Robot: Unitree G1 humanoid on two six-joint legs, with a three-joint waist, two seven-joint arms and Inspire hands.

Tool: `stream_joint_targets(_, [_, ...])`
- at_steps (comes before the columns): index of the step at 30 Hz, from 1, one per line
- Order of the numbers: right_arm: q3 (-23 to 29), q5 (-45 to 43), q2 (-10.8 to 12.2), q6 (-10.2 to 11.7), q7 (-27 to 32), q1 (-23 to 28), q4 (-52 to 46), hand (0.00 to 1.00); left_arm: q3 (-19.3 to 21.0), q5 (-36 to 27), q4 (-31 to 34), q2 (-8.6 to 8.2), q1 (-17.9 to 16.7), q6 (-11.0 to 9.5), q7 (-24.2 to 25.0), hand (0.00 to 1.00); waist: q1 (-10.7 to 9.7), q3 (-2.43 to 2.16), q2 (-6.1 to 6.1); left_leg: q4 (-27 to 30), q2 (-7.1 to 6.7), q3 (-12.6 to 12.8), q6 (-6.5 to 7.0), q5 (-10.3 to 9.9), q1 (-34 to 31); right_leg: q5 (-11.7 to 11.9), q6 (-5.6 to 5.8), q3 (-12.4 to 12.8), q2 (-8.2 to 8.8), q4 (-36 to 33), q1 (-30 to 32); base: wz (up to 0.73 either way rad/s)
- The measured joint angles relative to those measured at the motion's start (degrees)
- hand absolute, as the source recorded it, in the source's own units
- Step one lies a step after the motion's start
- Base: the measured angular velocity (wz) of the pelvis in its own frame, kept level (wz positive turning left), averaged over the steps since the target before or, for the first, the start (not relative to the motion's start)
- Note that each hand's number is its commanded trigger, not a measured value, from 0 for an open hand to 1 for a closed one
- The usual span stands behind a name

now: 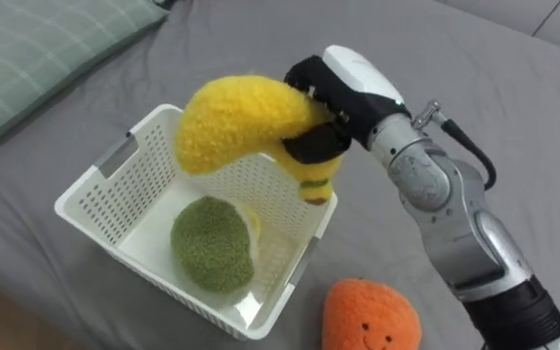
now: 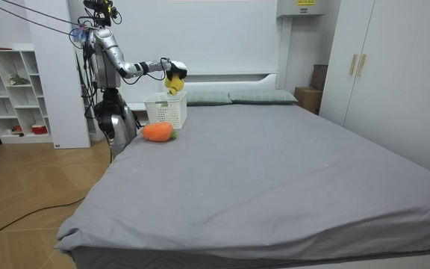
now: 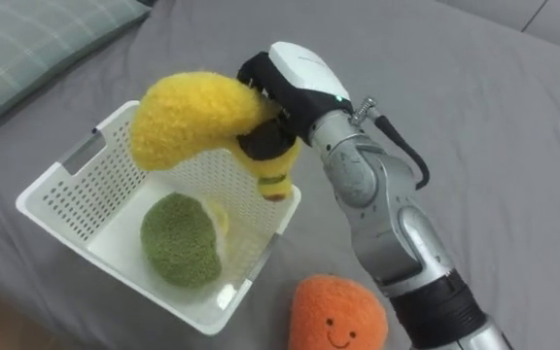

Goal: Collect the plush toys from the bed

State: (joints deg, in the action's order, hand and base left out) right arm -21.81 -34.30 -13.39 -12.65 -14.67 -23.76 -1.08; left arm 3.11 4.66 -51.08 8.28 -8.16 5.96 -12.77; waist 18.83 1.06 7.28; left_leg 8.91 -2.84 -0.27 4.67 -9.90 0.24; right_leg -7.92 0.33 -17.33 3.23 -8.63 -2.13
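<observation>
- The right hand [image 1: 346, 89], entering from the lower right of the left eye view, is seen clenched around the narrow end of a yellow banana-shaped plush toy [image 1: 233, 122]. Dark fingers are wrapped over the toy near its striped tip.
- The banana-shaped toy is held in the air at the upper centre of the frame, over the right-hand corner of a white perforated basket [image 1: 115, 194]. In the room view it is seen just above the basket and clear of its rim.
- The basket is set on the grey bed cover [image 1: 484, 68], left of centre. A round green plush toy [image 1: 212, 245] is lodged inside it, with a pale yellow thing just beside it that is mostly hidden and cannot be identified.
- An orange plush toy [image 1: 369, 316] lies on the cover at the lower centre, just beside the basket's near corner but outside it. A stitched smiling face is shown on its front.
- A green checked pillow [image 1: 27, 53] is seen at the upper left.
- In the room view, the robot is shown standing upright at the bed's side, at the left of the frame, with a white shelf unit [image 2: 10, 90] behind it and white wardrobe doors [image 2: 394, 75] at the right.
- A small yellow label [image 2: 305, 2] is fixed at the top edge, right of centre. Its print is too small to be read.
</observation>
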Motion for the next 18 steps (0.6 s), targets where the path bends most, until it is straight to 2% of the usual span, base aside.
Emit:
stream_joint_targets(6, [-2.3,-0.1,0.5,-0.6,0.0,0.0,2.6,0.0,0.1,0.0,0.0,-0.02,0.1,0.0,-0.2,0.0,1.1,0.14,0.22,0.0,-0.01,0.0,0.0,0.0,0.0,0.0,0.01,-0.3,0.05,0.0,0.0,0.0])
stream_joint_targets(9, [-2.3,-0.1,0.8,-1.1,0.0,0.0,2.6,0.0,0.2,0.6,-0.1,-0.05,0.5,0.1,-0.2,0.0,2.0,0.2,0.72,0.0,0.0,-0.1,0.0,0.0,-0.1,0.0,0.01,-0.2,-0.02,0.0,0.0,0.0])
stream_joint_targets(13, [-2.3,0.0,2.0,-1.1,0.2,0.0,2.6,0.0,0.2,1.3,-0.2,-0.09,0.8,0.8,-0.2,0.0,2.3,0.32,1.24,0.0,-0.02,-0.1,0.0,0.0,-0.1,0.0,0.01,-0.2,0.01,0.0,0.0,0.0])
stream_joint_targets(18, [-2.3,0.0,2.1,-1.1,0.2,0.0,2.6,0.0,0.2,1.3,-0.6,-0.06,1.1,1.2,-0.1,0.0,2.2,0.42,1.34,0.0,-0.02,-0.1,0.0,0.0,-0.1,0.0,0.01,-0.2,-0.01,0.0,0.0,0.0])
